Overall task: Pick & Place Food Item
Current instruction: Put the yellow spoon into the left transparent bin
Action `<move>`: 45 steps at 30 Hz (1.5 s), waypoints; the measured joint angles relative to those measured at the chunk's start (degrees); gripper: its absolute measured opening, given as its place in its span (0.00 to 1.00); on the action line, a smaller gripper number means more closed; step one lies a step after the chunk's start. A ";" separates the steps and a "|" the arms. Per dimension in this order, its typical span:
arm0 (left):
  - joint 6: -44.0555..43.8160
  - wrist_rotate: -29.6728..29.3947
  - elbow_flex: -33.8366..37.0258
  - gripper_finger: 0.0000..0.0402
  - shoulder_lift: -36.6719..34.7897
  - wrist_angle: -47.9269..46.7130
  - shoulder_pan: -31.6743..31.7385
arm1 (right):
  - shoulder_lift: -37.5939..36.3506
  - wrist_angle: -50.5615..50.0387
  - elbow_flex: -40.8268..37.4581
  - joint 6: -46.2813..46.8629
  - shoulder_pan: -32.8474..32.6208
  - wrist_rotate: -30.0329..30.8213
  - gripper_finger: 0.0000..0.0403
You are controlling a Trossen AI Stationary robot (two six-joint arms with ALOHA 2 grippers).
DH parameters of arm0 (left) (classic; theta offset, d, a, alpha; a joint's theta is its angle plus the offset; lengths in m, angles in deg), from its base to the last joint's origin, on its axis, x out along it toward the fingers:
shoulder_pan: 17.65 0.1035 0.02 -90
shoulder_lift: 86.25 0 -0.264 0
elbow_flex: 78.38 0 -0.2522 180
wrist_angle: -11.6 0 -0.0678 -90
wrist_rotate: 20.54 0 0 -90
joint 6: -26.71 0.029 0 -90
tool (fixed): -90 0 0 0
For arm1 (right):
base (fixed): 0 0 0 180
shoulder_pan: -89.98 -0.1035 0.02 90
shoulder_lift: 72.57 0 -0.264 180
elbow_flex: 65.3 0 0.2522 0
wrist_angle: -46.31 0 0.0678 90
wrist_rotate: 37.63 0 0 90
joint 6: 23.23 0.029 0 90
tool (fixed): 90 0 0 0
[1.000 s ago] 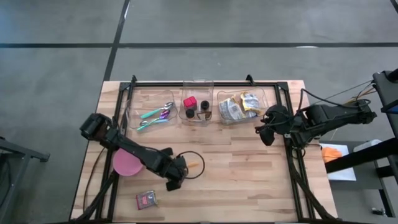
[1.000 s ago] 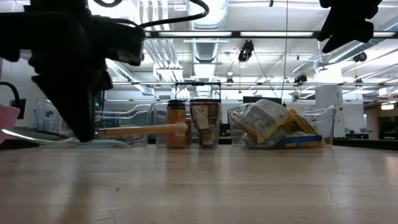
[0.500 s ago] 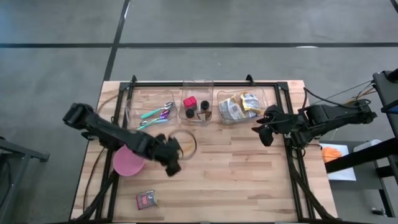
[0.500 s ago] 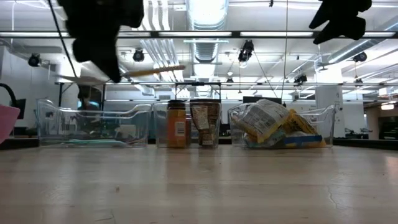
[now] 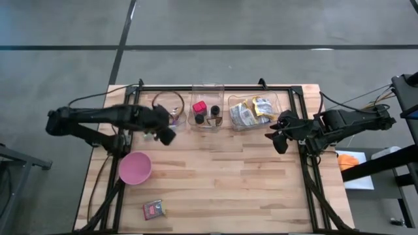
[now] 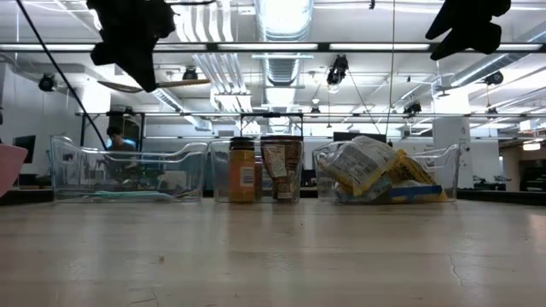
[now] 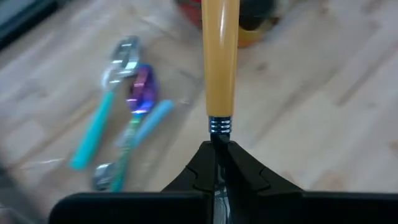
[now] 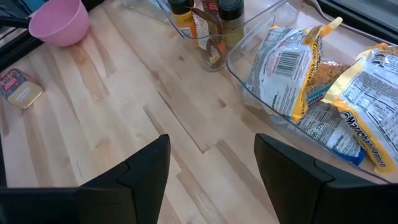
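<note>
Clearly, the thing in hand is a wooden-handled utensil (image 7: 220, 56), pale handle with a ribbed metal collar where it meets the fingers. The left gripper (image 7: 219, 152) is clamped tight on the thin metal end just below that collar, so the handle sticks straight out ahead of it. In the low view the handle (image 6: 183, 83) hangs high in the air, roughly level, well clear of the table (image 5: 261, 189).

Seen from above, with the table as a clock face, the left gripper (image 5: 164, 135) sits at about ten o'clock, over the near edge of the left clear bin (image 5: 140, 111). Its wrist view looks down on teal-handled and purple spoons (image 7: 134, 99) lying in that bin.

At twelve o'clock is the middle bin (image 5: 207, 103), holding spice jars (image 6: 243, 170). At one o'clock, the right bin (image 5: 282, 104) holds snack bags (image 5: 251, 111), piled and leaning on each other.

A pink bowl (image 5: 134, 168) stands at eight o'clock, apart from the bins. A small red packet (image 5: 153, 209) lies flat at seven o'clock, near the table's front edge.

The right gripper (image 5: 277, 138) waits at three o'clock, raised above the table beside the right bin, its fingers (image 8: 143, 168) apart with nothing between them.
</note>
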 joint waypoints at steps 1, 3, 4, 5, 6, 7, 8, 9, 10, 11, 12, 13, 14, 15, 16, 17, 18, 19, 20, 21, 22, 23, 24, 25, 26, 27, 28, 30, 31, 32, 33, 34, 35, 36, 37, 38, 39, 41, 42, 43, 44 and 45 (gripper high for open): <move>1.46 0.32 -0.45 0.04 -0.17 -1.22 1.69 | 0.00 0.00 0.00 0.00 0.00 0.01 0.57; 4.86 0.63 -1.18 0.04 -0.33 -2.67 4.87 | 0.00 -0.02 0.00 0.04 0.00 0.00 0.57; 6.83 1.03 -1.49 0.04 -0.33 -3.17 6.46 | 0.00 0.00 0.00 0.04 0.00 0.00 0.57; 8.92 1.51 -1.70 0.04 -0.33 -3.35 8.11 | 0.00 -0.02 0.00 0.04 0.00 0.00 0.57; 10.94 2.24 -1.82 0.04 -0.33 -3.44 9.75 | 0.00 -0.04 0.00 0.04 0.00 0.00 0.57; 13.06 2.95 -1.82 0.04 -0.33 -3.46 11.45 | 0.00 -0.02 0.00 0.07 0.00 -0.02 0.57; 14.82 3.96 -1.75 0.04 -0.33 -3.47 13.22 | 0.00 -0.04 0.00 0.08 0.01 -0.25 0.57; 16.24 4.72 -1.36 0.04 -0.33 -3.34 14.97 | 0.00 -0.04 0.00 0.07 0.00 -0.64 0.57; 17.70 5.29 -0.84 0.04 -0.28 -3.54 16.71 | 0.00 -0.04 0.00 0.07 0.00 -0.88 0.57; 19.01 5.59 -0.21 0.04 -0.21 -3.62 18.39 | 0.00 -0.04 0.00 0.13 0.00 -0.92 0.57; 20.28 6.00 0.60 0.04 -0.16 -3.57 20.00 | 0.00 -0.04 0.00 0.23 0.00 -0.94 0.57; 21.61 6.61 1.42 0.04 -0.16 -3.46 21.44 | 0.00 -0.04 0.00 0.24 0.00 -0.94 0.57; 22.63 7.13 2.34 0.04 -0.17 -3.32 22.83 | 0.00 -0.04 0.00 0.24 0.00 -0.94 0.57; 23.44 7.43 3.40 0.04 -0.22 -2.89 24.07 | 0.00 -0.04 0.00 0.24 0.01 -0.94 0.57; 24.07 8.18 4.50 0.04 -0.22 -2.29 25.23 | 0.00 -0.04 0.00 0.24 0.01 -0.94 0.57; 24.84 8.81 5.70 0.04 -0.20 -1.51 26.31 | 0.00 -0.02 0.00 0.24 0.00 -0.94 0.57; 25.75 9.61 7.05 0.04 -0.22 -0.38 27.29 | 0.00 -0.02 0.00 0.25 0.00 -0.93 0.57; 26.73 10.64 8.31 0.04 -0.22 0.91 28.22 | 0.00 0.00 0.00 0.42 0.00 -0.94 0.57; 27.30 11.65 9.57 0.04 -0.22 2.40 29.03 | 0.00 0.00 0.00 0.79 0.00 -0.93 0.57; 27.91 12.67 10.77 0.04 -0.20 3.99 29.80 | 0.00 0.00 0.00 1.29 0.00 -0.91 0.57; 28.60 13.30 11.89 0.04 -0.20 5.40 30.51 | 0.00 0.00 0.00 1.65 0.00 -0.91 0.57; 29.26 13.60 12.96 0.04 -0.20 6.68 31.14 | 0.02 0.02 0.00 1.86 0.02 -0.92 0.57; 29.87 13.82 13.97 0.04 -0.20 7.94 31.73 | 0.02 0.02 0.00 2.08 0.00 -0.90 0.57; 30.42 14.04 14.92 0.04 -0.18 9.10 32.30 | 0.04 0.02 0.00 2.51 0.00 -0.90 0.57; 31.10 14.25 15.79 0.04 -0.18 10.01 32.80 | 0.04 0.04 0.00 3.00 0.00 -0.90 0.57; 31.88 14.69 16.65 0.04 -0.18 10.88 33.22 | 0.04 0.14 0.00 3.27 0.00 -0.90 0.57; 32.72 15.21 17.41 0.04 -0.18 11.79 33.51 | 0.05 0.31 0.00 3.45 0.00 -0.88 0.57; 34.50 15.90 18.65 0.04 -0.18 12.93 34.04 | 0.17 0.75 0.00 3.72 0.01 -0.87 0.57; 35.19 15.92 19.26 0.04 -0.18 13.43 34.17 | 0.21 0.89 0.00 3.88 0.01 -0.87 0.57; 35.77 16.05 19.86 0.04 -0.18 13.80 34.30 | 0.22 1.17 0.00 3.91 0.02 -0.85 0.57; 36.17 16.05 20.41 0.04 -0.18 14.20 34.39 | 0.26 1.73 0.00 3.91 0.02 -0.79 0.57; 36.33 16.05 20.85 0.04 0.01 14.60 34.45 | 0.40 2.48 0.00 3.90 0.02 -0.59 0.57; 36.35 16.09 21.14 0.04 0.39 14.99 34.44 | 0.46 3.09 0.00 3.89 0.02 -0.43 0.57; 36.36 16.18 21.38 0.04 0.97 15.40 34.53 | 0.49 3.49 0.00 3.85 0.02 -0.42 0.57; 36.36 16.44 21.41 0.04 1.78 15.41 34.56 | 0.61 4.03 0.00 3.85 0.02 -0.40 0.57; 36.34 16.92 21.34 0.04 2.85 15.47 34.57 | 0.79 4.73 0.00 3.82 0.02 -0.32 0.57; 36.32 17.75 21.17 0.04 4.07 15.58 34.59 | 0.85 5.36 0.00 3.78 0.02 -0.24 0.57; 36.29 18.66 20.77 0.04 6.69 15.96 34.58 | 0.96 5.75 -0.02 3.67 0.02 -0.23 0.57; 36.20 18.63 20.42 0.04 8.01 15.94 34.58 | 0.96 6.04 -0.02 3.67 0.02 -0.22 0.57; 35.75 18.62 20.13 0.04 9.33 16.00 34.58 | 0.96 6.27 -0.02 3.68 0.02 -0.22 0.57; 35.63 18.60 19.98 0.04 10.60 16.21 34.63 | 0.96 6.28 -0.02 3.68 0.02 -0.22 0.57; 35.39 18.58 19.78 0.04 11.64 16.35 34.66 | 0.96 6.22 -0.02 3.70 0.02 -0.22 0.57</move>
